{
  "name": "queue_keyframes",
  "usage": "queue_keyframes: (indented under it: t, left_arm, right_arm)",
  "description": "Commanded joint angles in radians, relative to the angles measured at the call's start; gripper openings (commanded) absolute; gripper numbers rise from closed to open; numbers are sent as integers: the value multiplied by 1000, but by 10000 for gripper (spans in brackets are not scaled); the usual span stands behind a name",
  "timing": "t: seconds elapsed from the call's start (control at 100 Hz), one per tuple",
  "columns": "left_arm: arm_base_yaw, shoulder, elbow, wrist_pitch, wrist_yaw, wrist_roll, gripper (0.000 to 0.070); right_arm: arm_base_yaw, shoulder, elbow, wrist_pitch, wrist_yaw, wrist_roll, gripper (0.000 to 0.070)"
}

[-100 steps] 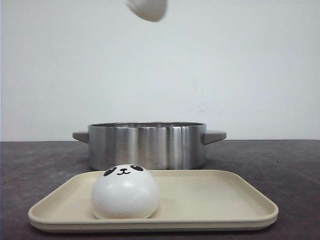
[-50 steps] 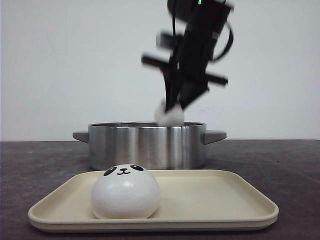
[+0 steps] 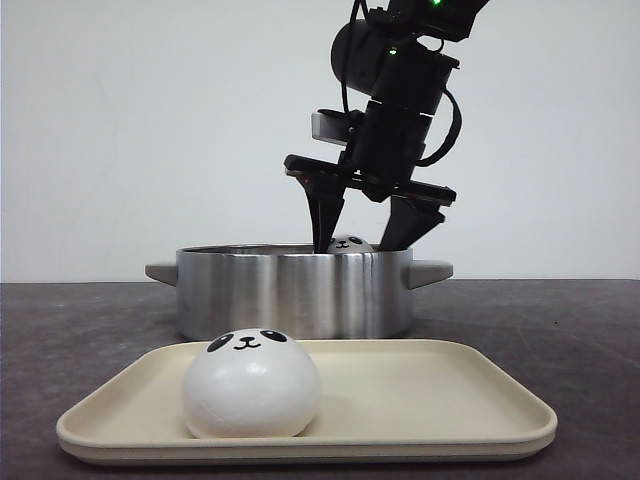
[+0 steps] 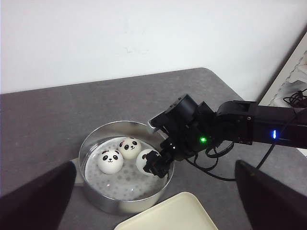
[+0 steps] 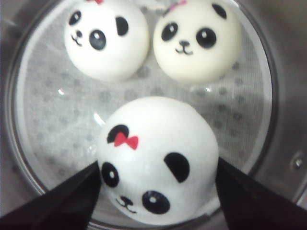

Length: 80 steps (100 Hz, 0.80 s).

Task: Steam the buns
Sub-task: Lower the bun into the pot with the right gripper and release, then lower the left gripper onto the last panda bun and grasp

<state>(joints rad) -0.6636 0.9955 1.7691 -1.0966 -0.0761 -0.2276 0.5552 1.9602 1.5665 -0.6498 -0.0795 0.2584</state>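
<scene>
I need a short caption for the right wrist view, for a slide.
Right gripper open around a red-bowed panda bun in the steamer pot, beside two more buns.

pot near half bare | three buns crowd far side

You have a dark grey table carrying two things: a steel pot farther back and, nearer you and just in front of it, a beige tray, apparently not touching
</scene>
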Motion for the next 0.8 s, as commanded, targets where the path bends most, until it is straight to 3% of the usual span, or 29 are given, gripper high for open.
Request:
queue_keyframes:
  t: [0.0,0.29,0.33,0.41,0.42,0.63,0.79]
  left_arm:
    - [-7,11,23,10,-4,3,635]
    - [-7,14,13,-12,-6,3,635]
    - [-7,17,5,-21,-6,3,635]
    - [-7,18,-24,-42,-6,2,635]
    - [-7,18,-31,-42,-6,2,635]
    - [-24,17,-236,-24,14,-67,635]
    - [-76,18,-465,83,22,-139,635]
  right_arm:
    - [5,16,23,-10,1,-5,501]
    - [3,14,73,-102,0,-9,487]
    - [3,13,94,-125,0,-13,393]
    - [4,-2,140,-175,0,-30,10]
    - [5,-3,146,-181,0,-34,0]
    - [21,-139,210,-234,-10,-83,17]
    - [45,-328,210,-245,2,-88,17]
